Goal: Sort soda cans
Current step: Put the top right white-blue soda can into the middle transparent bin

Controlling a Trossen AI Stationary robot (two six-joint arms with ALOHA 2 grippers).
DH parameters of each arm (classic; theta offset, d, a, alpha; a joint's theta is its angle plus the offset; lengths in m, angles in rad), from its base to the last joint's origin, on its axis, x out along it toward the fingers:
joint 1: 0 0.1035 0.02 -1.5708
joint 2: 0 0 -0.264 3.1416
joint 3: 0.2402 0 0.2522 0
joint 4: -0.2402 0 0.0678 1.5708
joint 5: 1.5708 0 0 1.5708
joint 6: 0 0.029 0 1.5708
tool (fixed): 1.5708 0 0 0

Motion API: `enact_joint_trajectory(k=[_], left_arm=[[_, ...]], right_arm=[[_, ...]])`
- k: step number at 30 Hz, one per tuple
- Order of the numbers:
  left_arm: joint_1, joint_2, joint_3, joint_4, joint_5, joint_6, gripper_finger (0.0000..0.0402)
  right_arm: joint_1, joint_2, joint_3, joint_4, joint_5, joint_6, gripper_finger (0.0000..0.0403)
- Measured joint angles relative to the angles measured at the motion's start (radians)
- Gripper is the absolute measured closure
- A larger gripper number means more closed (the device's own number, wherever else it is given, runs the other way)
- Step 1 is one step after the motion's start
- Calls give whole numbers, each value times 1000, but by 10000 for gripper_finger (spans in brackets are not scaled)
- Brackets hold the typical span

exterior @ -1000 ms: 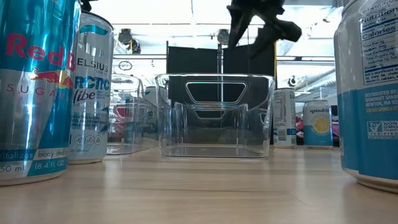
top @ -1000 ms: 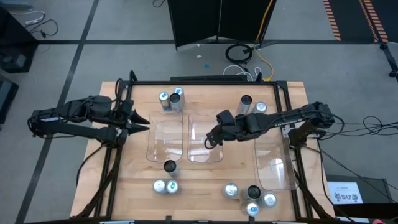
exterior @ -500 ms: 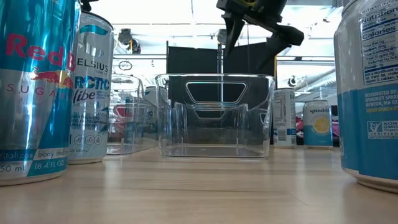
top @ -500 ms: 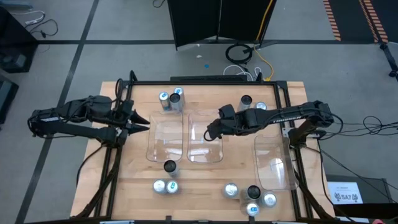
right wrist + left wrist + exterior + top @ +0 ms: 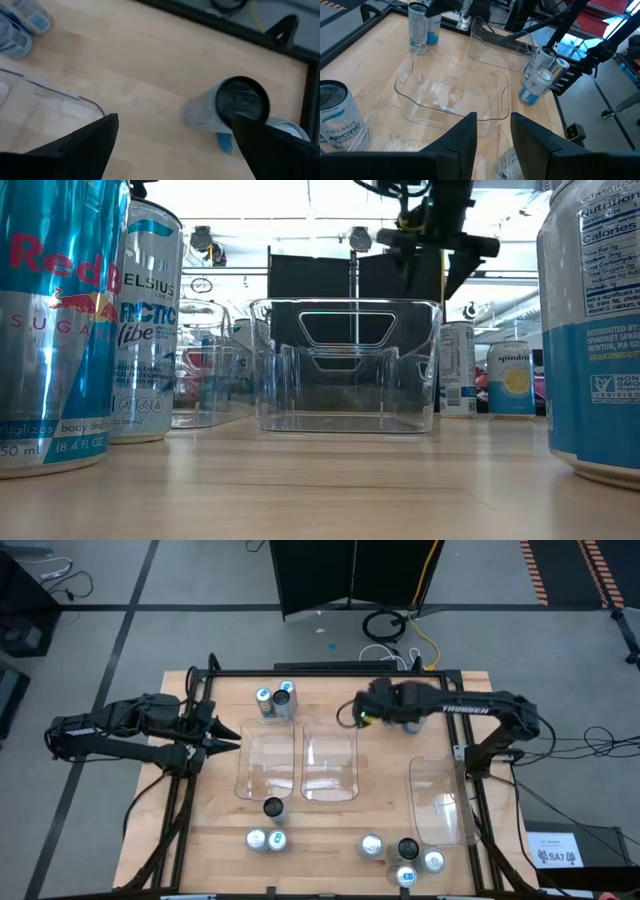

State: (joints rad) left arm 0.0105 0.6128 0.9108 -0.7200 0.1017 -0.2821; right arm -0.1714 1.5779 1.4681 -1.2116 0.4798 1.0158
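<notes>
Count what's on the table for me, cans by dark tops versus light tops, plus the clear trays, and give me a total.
Dark-topped cans: 4
Light-topped cans: 8
Clear trays: 3
Total: 15

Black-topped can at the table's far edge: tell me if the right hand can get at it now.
Probably yes. The right hand hangs open above bare wood, the black-topped can standing just ahead; only a silver can crowds its far side.
</notes>
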Motion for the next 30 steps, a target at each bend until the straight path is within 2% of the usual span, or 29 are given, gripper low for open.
enact_joint_trajectory(k=[3, 8, 20, 23, 30], left_arm=[[0, 0, 0, 0, 0, 0, 274], [0, 0, 0, 0, 0, 0, 274], [0, 0, 0, 1, -6, 1, 274], [0, 0, 0, 1, -10, 1, 274], [0, 2, 0, 0, -31, 1, 274]], right_arm=[[-71, -35, 0, 11, -66, -62, 23], [-151, -54, 0, 20, -58, -206, 23], [-335, -42, 0, -18, -230, -175, 23], [-353, -22, 0, -24, -280, -197, 23], [-368, 37, 0, -56, -307, -196, 23]])
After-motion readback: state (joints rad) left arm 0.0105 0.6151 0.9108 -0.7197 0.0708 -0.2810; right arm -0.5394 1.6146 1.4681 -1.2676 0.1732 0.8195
